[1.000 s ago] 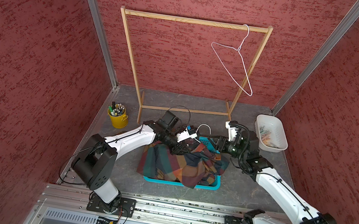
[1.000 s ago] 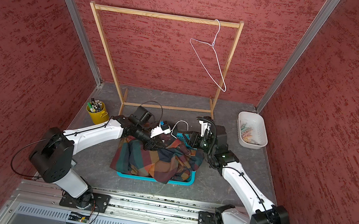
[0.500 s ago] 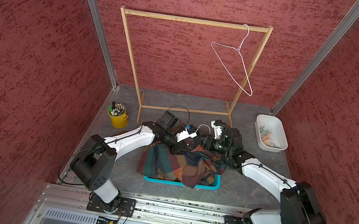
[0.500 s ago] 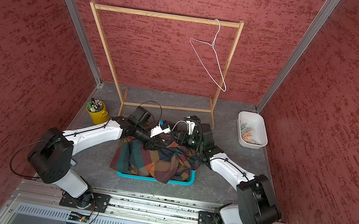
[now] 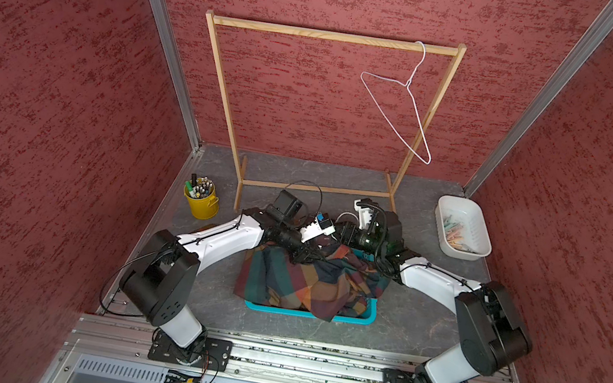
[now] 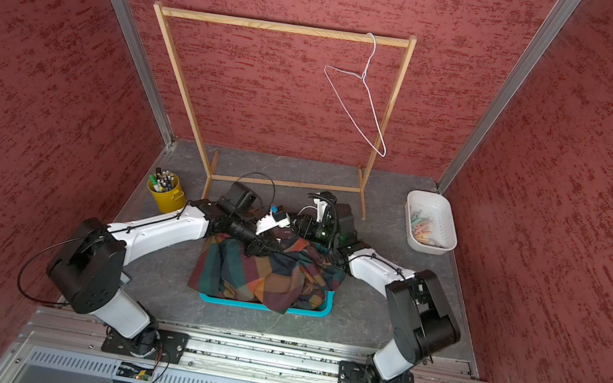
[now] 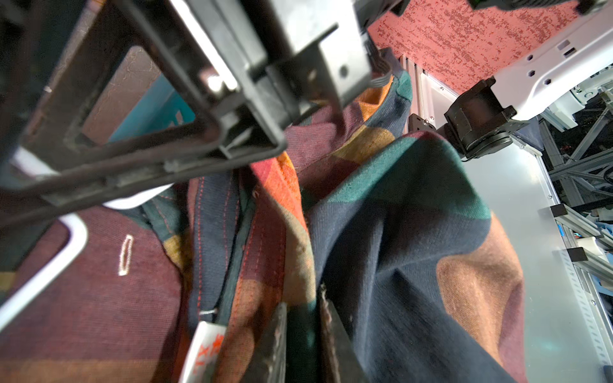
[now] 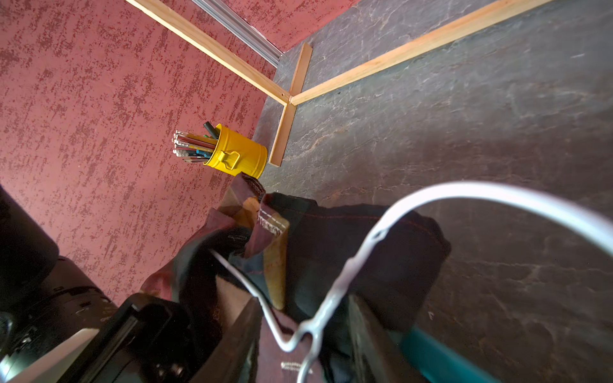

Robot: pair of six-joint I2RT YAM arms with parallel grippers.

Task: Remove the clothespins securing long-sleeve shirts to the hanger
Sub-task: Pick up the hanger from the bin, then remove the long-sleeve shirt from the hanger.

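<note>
Top view, centre frame: the shirts [image 5: 302, 284], nipped by my left pincer [image 7: 303, 308]; my right pincer [image 8: 305, 318], open, straddles the hanger's [image 8: 481, 189] neck. Next: close, lift, find a clothespin.

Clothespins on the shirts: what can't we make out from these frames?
Both top views: clothespins in the white tub are too small to count.
Both top views: none show on the plaid shirts; folds, the left arm and right arm hide parts.
Right wrist view: wire hanger shoulders buried in fabric, hook blurred.

Right tool [image 8: 305, 336] — closer to the left tool [image 7: 303, 348], over the shirts [image 5: 306, 281]
</note>
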